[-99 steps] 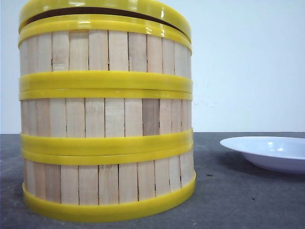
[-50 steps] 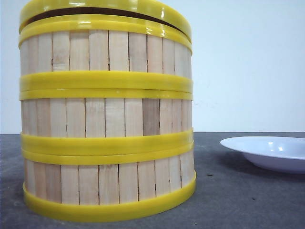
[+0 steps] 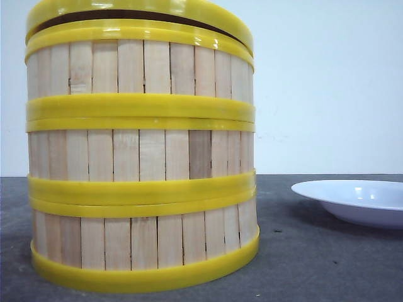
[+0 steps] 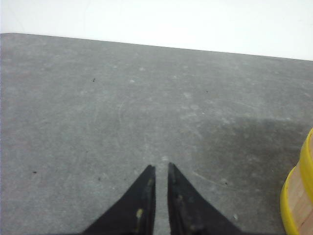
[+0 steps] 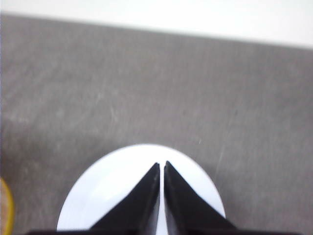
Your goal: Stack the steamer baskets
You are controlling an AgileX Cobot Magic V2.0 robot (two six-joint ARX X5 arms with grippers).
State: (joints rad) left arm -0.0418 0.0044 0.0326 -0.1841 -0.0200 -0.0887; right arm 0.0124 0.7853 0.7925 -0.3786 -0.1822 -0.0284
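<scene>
Three steamer baskets (image 3: pixel 141 157) stacked upright, vertical column, lid (image 3: pixel 138 12) tilted atop

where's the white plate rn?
In the front view the white plate sits on the table's right side, apart from the stacked steamer baskets. The right gripper is above it.

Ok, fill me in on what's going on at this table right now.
Nothing is being handled. The three steamer baskets stand stacked in one column on the grey table, with the lid on top. The white plate sits apart on their right. The left gripper is shut over bare table; the right gripper is shut above the plate.
</scene>
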